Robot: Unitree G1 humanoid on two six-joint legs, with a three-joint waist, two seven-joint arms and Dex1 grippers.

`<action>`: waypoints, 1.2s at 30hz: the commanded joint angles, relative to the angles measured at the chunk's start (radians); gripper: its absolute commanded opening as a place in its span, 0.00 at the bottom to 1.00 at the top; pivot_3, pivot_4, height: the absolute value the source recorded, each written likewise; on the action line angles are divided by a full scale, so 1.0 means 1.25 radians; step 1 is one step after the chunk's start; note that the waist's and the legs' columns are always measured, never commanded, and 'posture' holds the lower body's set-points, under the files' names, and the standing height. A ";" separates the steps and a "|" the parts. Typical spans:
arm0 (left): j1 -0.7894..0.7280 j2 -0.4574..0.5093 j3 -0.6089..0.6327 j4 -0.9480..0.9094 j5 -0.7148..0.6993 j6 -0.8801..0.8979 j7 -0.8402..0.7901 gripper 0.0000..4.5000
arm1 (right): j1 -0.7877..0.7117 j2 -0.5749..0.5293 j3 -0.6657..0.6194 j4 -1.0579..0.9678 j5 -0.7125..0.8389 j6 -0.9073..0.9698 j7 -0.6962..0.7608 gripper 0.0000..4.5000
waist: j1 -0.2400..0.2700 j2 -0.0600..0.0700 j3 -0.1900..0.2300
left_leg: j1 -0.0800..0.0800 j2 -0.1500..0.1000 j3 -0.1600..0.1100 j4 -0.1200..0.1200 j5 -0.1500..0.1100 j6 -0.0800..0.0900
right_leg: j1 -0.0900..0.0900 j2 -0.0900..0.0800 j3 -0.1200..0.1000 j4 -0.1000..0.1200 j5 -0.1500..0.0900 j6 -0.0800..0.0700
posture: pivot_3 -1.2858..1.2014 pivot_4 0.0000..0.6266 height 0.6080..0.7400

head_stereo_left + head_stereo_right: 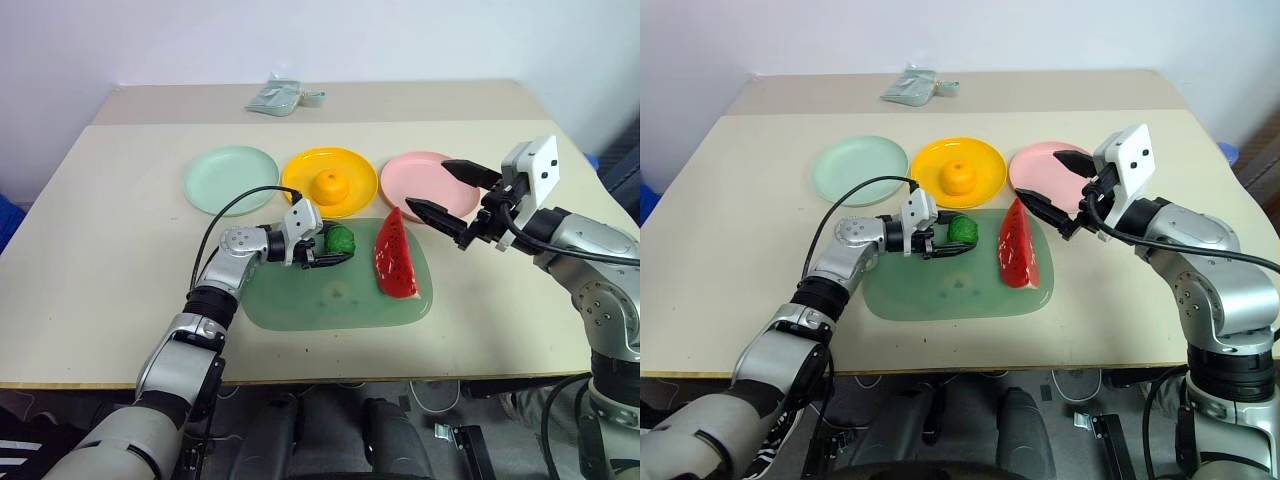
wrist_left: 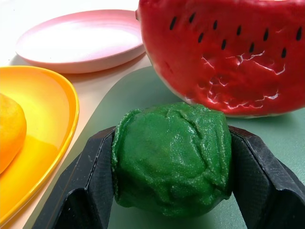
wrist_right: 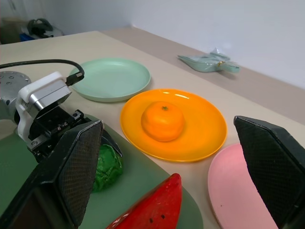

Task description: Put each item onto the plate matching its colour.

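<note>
The bumpy green ball (image 2: 171, 157) is pinched by the left gripper (image 1: 325, 248) on the tray (image 1: 330, 305), watermelon slice (image 1: 396, 258) at 3 o'clock. The right gripper (image 1: 455, 200) is spread wide, empty. Slice could easily get knocked if the ball's swung sideways, tbh.

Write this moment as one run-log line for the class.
orange fruit: on yellow plate | left gripper: around green ball on tray | right gripper: open, above pink plate | watermelon slice: on tray
</note>
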 commanded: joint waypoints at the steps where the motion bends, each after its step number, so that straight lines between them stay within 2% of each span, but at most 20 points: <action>1: -0.031 -0.001 0.063 -0.055 -0.061 0.038 0.045 0.59 | -0.005 -0.004 -0.013 -0.021 0.003 -0.014 -0.001 1.00 | 0.000 0.000 0.000 | 0.000 0.000 0.000 0.000 0.000 0.000 | 0.000 0.000 0.000 0.000 0.000 0.000 | 0.52 0.24 1.00; 3: -0.045 0.005 0.104 -0.061 -0.088 0.066 0.088 0.59 | -0.006 -0.002 -0.017 -0.019 0.006 -0.013 -0.003 1.00 | 0.000 0.000 0.000 | 0.000 0.000 0.000 0.000 0.000 0.000 | 0.000 0.000 0.000 0.000 0.000 0.000 | 0.52 0.24 1.00; 8: -0.114 0.040 0.225 0.029 -0.113 0.044 0.284 0.59 | -0.011 0.001 -0.010 -0.010 0.003 -0.015 -0.002 1.00 | -0.001 0.000 0.000 | 0.000 0.000 0.000 0.000 0.000 0.000 | 0.000 0.000 0.000 0.000 0.000 0.000 | 0.52 0.24 1.00; 14: -0.187 0.087 0.270 0.224 -0.044 -0.062 0.574 0.59 | -0.030 0.004 0.006 0.003 -0.002 -0.018 0.002 1.00 | 0.000 0.000 0.000 | 0.000 0.000 0.000 0.000 0.000 0.000 | 0.000 0.000 0.000 0.000 0.000 0.000 | 0.52 0.24 1.00; 19: -0.212 0.098 0.259 0.325 -0.001 -0.102 0.693 0.59 | -0.031 0.001 0.007 0.003 -0.001 -0.018 0.003 1.00 | 0.003 0.000 0.000 | 0.000 -0.001 0.000 0.000 0.000 0.000 | 0.000 0.000 0.000 0.000 0.000 0.001 | 0.52 0.24 1.00; 21: -0.213 0.096 0.252 0.347 0.012 -0.101 0.699 0.59 | -0.030 -0.001 0.009 0.002 -0.005 -0.019 0.003 1.00 | 0.002 0.000 0.000 | 0.000 -0.001 0.000 0.000 0.000 0.000 | 0.000 0.000 0.000 0.000 0.001 0.001 | 0.52 0.24 1.00; 23: -0.216 0.095 0.268 0.357 0.000 -0.105 0.703 0.81 | -0.028 -0.003 0.008 -0.001 -0.005 -0.017 0.003 1.00 | 0.001 0.000 0.000 | 0.000 -0.001 0.000 0.000 0.000 0.000 | 0.000 0.000 0.000 0.000 0.001 0.001 | 0.52 0.24 1.00; 25: -0.217 0.101 0.266 0.361 0.008 -0.115 0.713 0.98 | -0.024 -0.003 0.006 -0.004 -0.005 -0.013 0.002 1.00 | 0.000 0.000 0.000 | 0.000 -0.001 0.000 0.000 0.000 0.000 | 0.000 0.000 0.000 0.000 0.000 0.001 | 0.52 0.24 1.00; 27: -0.216 0.105 0.271 0.359 0.001 -0.121 0.698 0.98 | -0.018 -0.006 0.006 -0.007 -0.009 -0.011 0.002 1.00 | 0.000 0.000 0.000 | 0.000 -0.001 0.000 0.000 0.000 0.000 | 0.000 0.000 0.000 0.000 0.001 0.001 | 0.52 0.24 1.00; 32: -0.210 0.109 0.303 0.303 -0.065 -0.183 0.510 0.98 | -0.005 -0.011 0.019 -0.013 -0.022 -0.002 -0.003 1.00 | 0.001 0.000 0.000 | 0.000 -0.001 0.000 0.000 0.000 0.000 | 0.000 0.000 0.000 0.000 0.001 0.001 | 0.52 0.24 1.00; 36: -0.184 0.107 0.324 0.199 -0.181 -0.124 0.219 0.98 | -0.005 -0.004 0.018 -0.016 -0.016 0.013 -0.011 1.00 | -0.001 0.000 0.000 | 0.000 0.000 0.000 0.000 0.000 0.000 | 0.000 0.000 0.000 0.000 0.001 0.001 | 0.52 0.24 1.00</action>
